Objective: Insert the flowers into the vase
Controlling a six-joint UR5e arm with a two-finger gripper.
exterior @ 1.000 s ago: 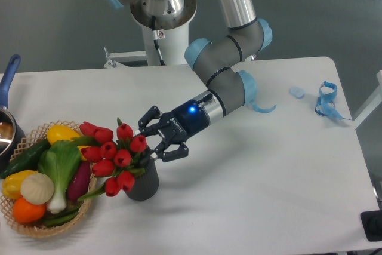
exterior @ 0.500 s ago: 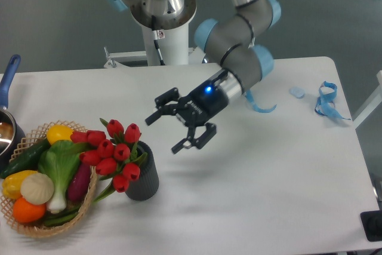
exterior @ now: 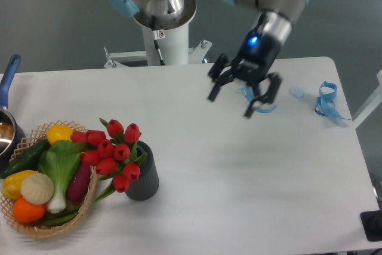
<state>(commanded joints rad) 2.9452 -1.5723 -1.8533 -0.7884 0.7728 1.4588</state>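
Note:
The red tulip flowers (exterior: pixel 111 150) stand in the dark ribbed vase (exterior: pixel 145 175) at the lower left, their heads leaning left over the basket's edge, with green stems and leaves showing. My gripper (exterior: pixel 233 104) hangs open and empty well above the table's back right area, far from the vase.
A wicker basket (exterior: pixel 36 229) of vegetables sits just left of the vase, touching the flowers. A pot with a blue handle (exterior: pixel 7 80) is at the far left edge. Blue ribbon pieces (exterior: pixel 327 101) and a small pale object (exterior: pixel 296 92) lie at the back right.
The gripper let go of the flowers, now standing in the vase, and pulled away up and to the right across the table.

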